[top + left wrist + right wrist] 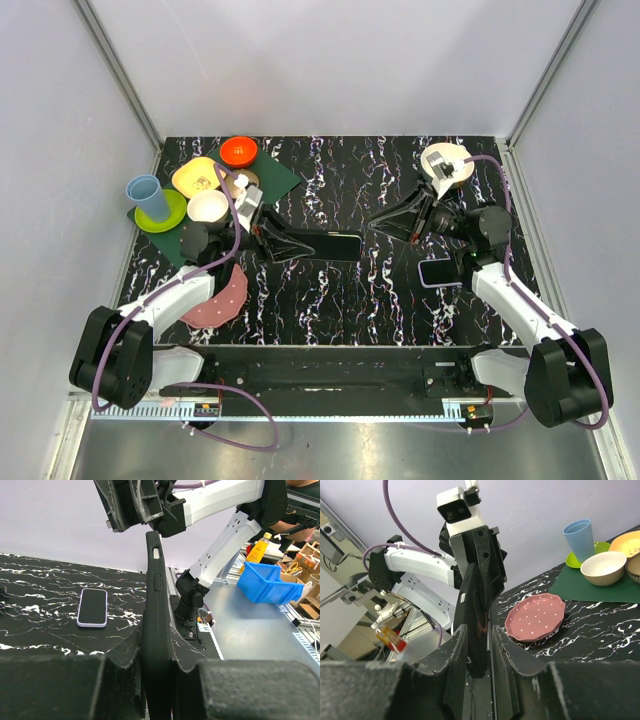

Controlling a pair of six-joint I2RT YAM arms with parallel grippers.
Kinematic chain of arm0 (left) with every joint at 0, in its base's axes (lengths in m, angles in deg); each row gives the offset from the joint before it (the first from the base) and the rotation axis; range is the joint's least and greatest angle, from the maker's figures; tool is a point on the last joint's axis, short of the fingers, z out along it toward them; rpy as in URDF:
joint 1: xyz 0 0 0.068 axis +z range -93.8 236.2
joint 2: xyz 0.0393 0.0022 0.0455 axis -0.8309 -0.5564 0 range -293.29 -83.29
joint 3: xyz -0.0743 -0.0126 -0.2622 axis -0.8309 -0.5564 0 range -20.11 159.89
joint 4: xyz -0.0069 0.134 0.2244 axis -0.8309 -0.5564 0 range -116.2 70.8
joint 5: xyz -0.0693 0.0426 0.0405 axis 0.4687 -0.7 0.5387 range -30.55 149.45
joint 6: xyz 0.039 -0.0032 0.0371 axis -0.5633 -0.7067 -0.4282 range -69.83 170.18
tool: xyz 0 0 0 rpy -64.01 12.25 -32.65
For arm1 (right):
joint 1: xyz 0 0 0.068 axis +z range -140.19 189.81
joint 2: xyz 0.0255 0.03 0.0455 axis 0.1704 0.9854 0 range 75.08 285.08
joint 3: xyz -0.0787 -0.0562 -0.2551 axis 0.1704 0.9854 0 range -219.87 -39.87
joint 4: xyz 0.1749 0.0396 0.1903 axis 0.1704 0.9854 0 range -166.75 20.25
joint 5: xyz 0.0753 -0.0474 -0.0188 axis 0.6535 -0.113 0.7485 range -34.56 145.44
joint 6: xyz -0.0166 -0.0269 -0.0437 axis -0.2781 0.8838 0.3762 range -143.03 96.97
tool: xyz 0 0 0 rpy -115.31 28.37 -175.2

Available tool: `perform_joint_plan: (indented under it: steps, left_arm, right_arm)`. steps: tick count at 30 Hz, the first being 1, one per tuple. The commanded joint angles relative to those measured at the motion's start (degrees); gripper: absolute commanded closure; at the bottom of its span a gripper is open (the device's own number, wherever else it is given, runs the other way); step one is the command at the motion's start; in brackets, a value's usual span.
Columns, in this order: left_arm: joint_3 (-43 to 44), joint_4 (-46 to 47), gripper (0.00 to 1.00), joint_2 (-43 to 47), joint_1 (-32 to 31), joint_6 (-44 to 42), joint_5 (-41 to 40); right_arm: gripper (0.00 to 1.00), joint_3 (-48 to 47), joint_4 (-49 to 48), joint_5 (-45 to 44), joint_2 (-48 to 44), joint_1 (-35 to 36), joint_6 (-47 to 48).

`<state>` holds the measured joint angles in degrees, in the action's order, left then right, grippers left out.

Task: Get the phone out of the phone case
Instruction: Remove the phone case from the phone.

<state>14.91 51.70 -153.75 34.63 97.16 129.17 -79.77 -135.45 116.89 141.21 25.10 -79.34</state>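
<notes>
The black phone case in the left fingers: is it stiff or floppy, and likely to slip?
Probably fairly stiff: the phone case, held at one end by the left fingers, sticks out straight without sagging. Its matte surface looks rubbery, so slipping seems unlikely. It seems to have a phone in it, so probably not very light.

Top cam sits high above and behind the arm bases, looking down on the whole counter (330, 300). Left wrist cam rides low right behind the left pincer (159, 645) and looks out past its tips, with another phone (93, 607) off to the pincer's left. Right wrist cam does the same behind the right pincer (477, 647), facing the opposite way, with a plate (535, 616) to its right. Both wrist views catch the case (155, 595) edge-on, close up.
</notes>
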Motion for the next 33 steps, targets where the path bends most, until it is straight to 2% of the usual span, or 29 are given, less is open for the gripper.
perform_joint_plan:
  steps: [1,33]
  left_arm:
    - [1.9,6.1,1.00,0.9,0.7,-2.1,-4.1]
    - [2.2,3.5,1.00,-0.9,0.8,-3.2,-4.8]
  right_arm:
    - [0.68,0.1,-3.4,2.8,-1.4,0.6,3.4]
    - [0.72,-0.2,-1.2,0.4,-0.5,3.3,6.0]
